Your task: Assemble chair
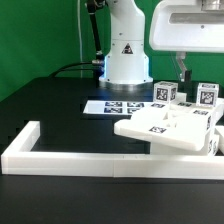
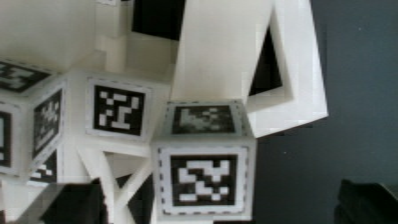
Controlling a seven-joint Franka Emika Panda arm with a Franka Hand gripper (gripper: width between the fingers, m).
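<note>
tagged white chair [image 2: 205, 150] parts fill my wrist view, stacked against the border rail [image 1: 90, 160] on the surface [image 1: 50, 100] at the exterior view's right. my jaws [image 1: 182, 72] hang wide open above them, empty; i should centre over one bar before closing. which part lies below is unclear.

you have matte white chair parts [image 1: 168, 128], plastic-looking, smooth and blocky, with flat black-and-white printed tags; close up in the wrist view the chair parts [image 2: 214, 60] show no shine. beside them the border rail [image 1: 60, 155] is the same dull white, on a matt black table [image 1: 60, 100]
</note>
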